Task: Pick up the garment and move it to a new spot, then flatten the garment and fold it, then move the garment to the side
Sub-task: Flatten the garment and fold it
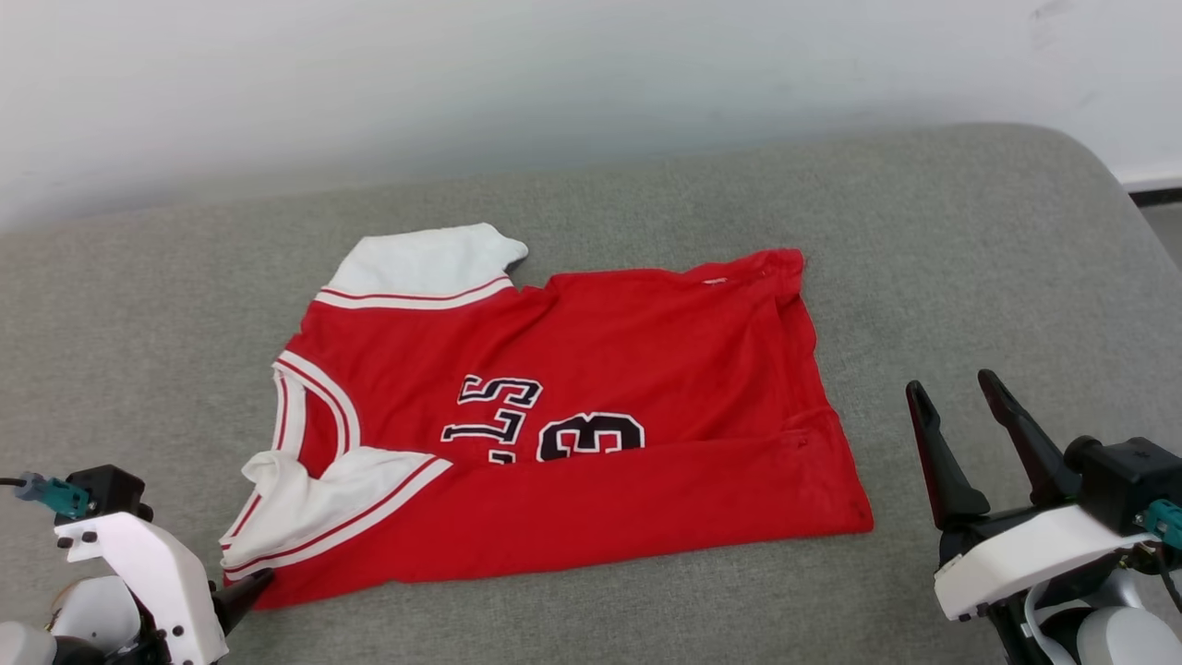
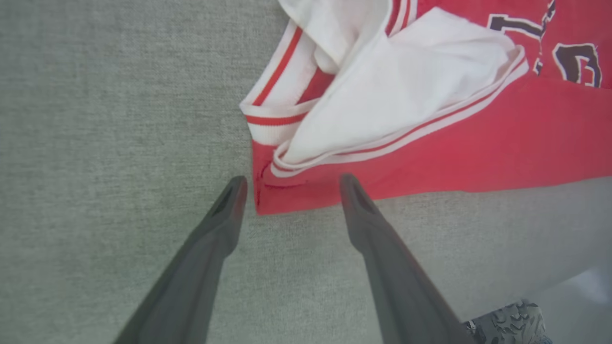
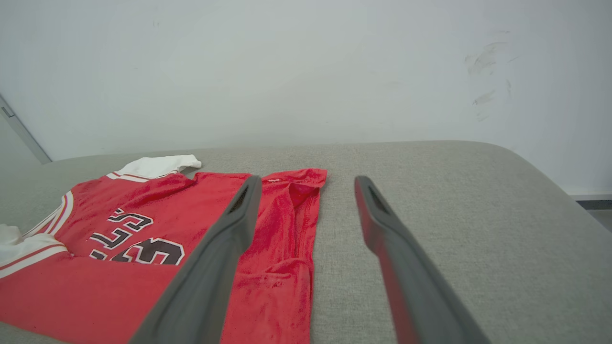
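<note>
Now my left gripper [image 2: 292, 188] is spread wide, fingertips straddling the near corner of the garment [image 1: 646, 351], which lies partly folded on the grey cushion [image 1: 970, 231]. My right gripper [image 1: 951, 383] is spread wide too, holding nothing, the garment's red hem just to its left.

A grey woven-fabric cushion [image 1: 923, 231] lies ahead of the right hand [image 1: 950, 380], its corner rounded beyond that hand. Behind it stands a plain white wall [image 1: 554, 74], faintly scuffed, with a dark skirting strip [image 1: 1154, 196]
</note>
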